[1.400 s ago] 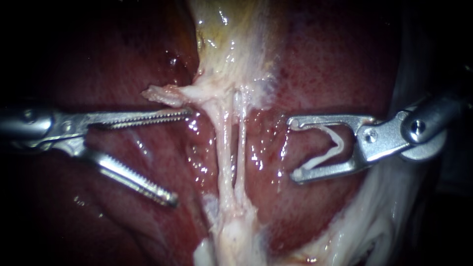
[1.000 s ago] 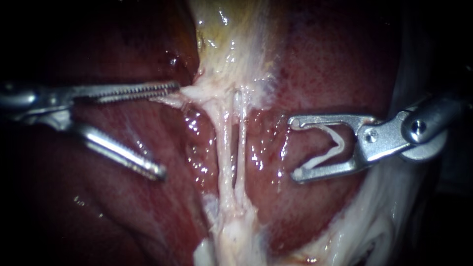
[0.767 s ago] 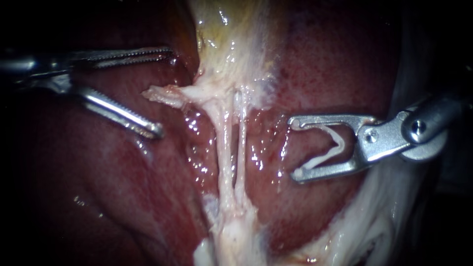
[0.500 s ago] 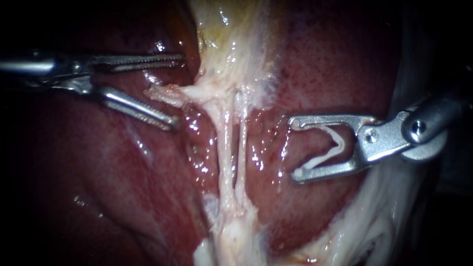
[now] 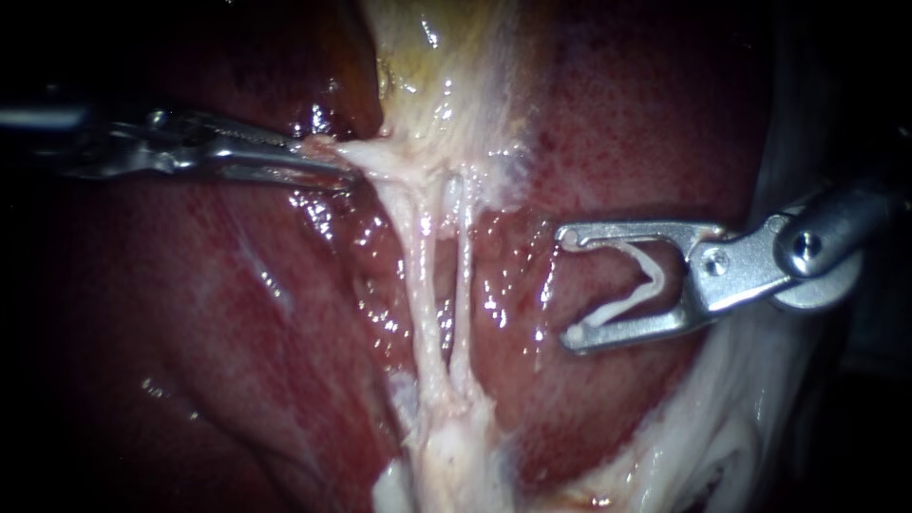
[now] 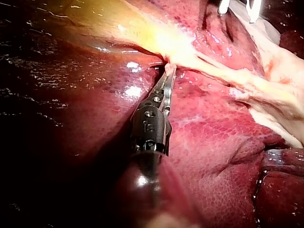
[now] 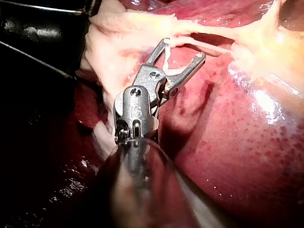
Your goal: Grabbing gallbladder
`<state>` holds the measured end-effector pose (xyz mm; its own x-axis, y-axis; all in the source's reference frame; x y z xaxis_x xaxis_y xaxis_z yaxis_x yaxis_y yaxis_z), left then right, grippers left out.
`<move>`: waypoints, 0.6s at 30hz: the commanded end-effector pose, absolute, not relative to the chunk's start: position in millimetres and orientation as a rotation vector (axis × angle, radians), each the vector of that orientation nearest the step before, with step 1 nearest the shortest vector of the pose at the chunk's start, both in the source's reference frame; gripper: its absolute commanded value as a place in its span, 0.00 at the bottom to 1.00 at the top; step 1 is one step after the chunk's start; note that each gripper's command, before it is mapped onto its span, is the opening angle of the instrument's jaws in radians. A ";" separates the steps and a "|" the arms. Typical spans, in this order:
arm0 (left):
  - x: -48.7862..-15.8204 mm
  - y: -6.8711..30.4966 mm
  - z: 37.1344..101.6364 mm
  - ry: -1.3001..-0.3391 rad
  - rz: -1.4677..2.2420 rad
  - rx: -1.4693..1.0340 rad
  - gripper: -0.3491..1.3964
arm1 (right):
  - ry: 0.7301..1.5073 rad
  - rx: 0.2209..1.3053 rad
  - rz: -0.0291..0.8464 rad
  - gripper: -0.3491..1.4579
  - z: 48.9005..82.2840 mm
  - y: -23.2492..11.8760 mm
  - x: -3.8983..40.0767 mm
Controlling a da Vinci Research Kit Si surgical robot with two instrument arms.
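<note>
The pale yellow gallbladder (image 5: 446, 66) narrows to a whitish neck, from which two thin tubes (image 5: 429, 285) run down over the liver. My left instrument (image 5: 347, 169) comes in level from the left. Its jaws are shut on a small pale flap at the neck's left edge. The left wrist view shows those jaws (image 6: 168, 78) pinching that flap. My right instrument (image 5: 568, 285) hangs right of the tubes, apart from them. Its jaws stand wide apart with a white clip (image 5: 646, 285) seated between them. The same instrument (image 7: 183, 49) shows close to the tubes in the right wrist view.
Dark red, wet liver (image 5: 237, 332) lies on both sides of the tubes. White fatty tissue (image 5: 722, 418) spreads at the lower right, under the right instrument's shaft. A dark body with thin rods (image 7: 42, 28) sits beside the tissue in the right wrist view.
My left instrument rose from beside the tubes to the gallbladder's neck, and its open jaws shut on the pale flap, drawing it slightly left. The right instrument stayed still.
</note>
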<state>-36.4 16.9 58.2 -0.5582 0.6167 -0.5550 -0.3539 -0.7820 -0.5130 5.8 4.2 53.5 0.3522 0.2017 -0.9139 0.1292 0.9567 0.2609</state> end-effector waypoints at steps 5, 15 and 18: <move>-34.7 19.3 54.1 -0.456 2.299 -1.002 0.00 | 1.216 0.311 0.047 0.47 53.5 4.2 5.8; -32.6 20.7 52.3 -0.419 2.257 -0.973 0.00 | 1.216 0.311 0.048 0.47 53.5 4.2 5.8; -32.6 20.7 52.4 -0.420 2.253 -0.971 0.00 | 1.216 0.311 0.048 0.47 53.5 4.2 5.8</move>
